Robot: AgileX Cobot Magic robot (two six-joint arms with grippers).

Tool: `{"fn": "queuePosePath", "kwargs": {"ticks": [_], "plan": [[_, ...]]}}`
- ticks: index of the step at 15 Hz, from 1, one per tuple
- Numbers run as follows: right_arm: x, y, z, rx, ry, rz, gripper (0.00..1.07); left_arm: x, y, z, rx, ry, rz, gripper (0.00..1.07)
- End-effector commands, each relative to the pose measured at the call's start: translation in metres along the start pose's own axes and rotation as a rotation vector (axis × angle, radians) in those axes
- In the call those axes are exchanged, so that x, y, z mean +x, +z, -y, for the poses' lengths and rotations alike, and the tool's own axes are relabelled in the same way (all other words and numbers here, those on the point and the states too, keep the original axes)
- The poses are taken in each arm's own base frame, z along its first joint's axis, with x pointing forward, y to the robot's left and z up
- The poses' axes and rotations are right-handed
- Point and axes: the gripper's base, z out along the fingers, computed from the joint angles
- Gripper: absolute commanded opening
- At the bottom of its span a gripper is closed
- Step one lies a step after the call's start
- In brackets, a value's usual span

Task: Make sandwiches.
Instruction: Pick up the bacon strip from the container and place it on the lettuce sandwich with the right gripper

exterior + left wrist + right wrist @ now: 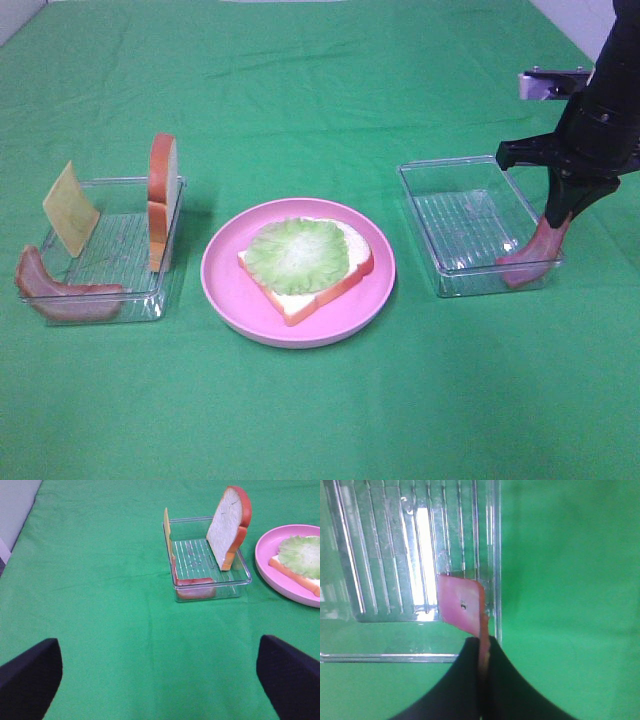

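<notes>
**A:** Our right gripper (pixel 556 218) is pressed together on the upper end of a bacon strip (pixel 528 260). The strip hangs steeply, and its lower end rests in the corner of the right tray (pixel 440 178) nearest the tabletop's right edge.

**B:** Agreed. In the wrist view the strip lies hard against the tray wall, and our pinch takes only its edge. The left gripper (pixel 160 677) is spread wide and holds nothing, over bare cloth toward the left edge.

**A:** The stack so far is a bread slice (pixel 322 298) topped with lettuce (pixel 297 252), on the pink plate (pixel 215 272) mid-table. The left tray (pixel 100 182) holds the cheese (pixel 70 208), the second bread slice (pixel 162 195) standing upright, and the second bacon strip (pixel 60 298).

**B:** We judge the step in hand to be moving this bacon to the plate. We should lift straight up until the lower end clears the wall, then cross slowly, since the strip looks floppy and may swing.

**A:** Over the lettuce, we should let the free end touch first, lay the rest flat, then open.
</notes>
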Motion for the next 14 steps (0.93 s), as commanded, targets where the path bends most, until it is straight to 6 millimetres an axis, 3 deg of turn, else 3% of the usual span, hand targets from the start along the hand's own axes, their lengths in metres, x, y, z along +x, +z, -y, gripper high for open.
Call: {"fn": "queuePosePath", "kwargs": {"ticks": [1,5,8,11,14], "plan": [[0.001,-0.040,-0.003,-0.028,0.000,0.087,0.00,0.000,0.000,0.000,0.000,-0.005,0.002,1.00],[-0.005,-0.105,-0.007,-0.080,-0.008,0.217,0.00,0.000,0.000,0.000,0.000,-0.005,0.002,1.00],[-0.007,-0.138,-0.013,-0.147,-0.026,0.274,0.00,0.000,0.000,0.000,0.000,-0.005,0.002,1.00],[-0.005,-0.145,-0.026,-0.176,-0.054,0.276,0.00,0.000,0.000,0.000,0.000,-0.005,0.002,1.00],[0.001,-0.145,-0.071,-0.206,-0.171,0.285,0.00,0.000,0.000,0.000,0.000,-0.005,0.002,1.00]]}}
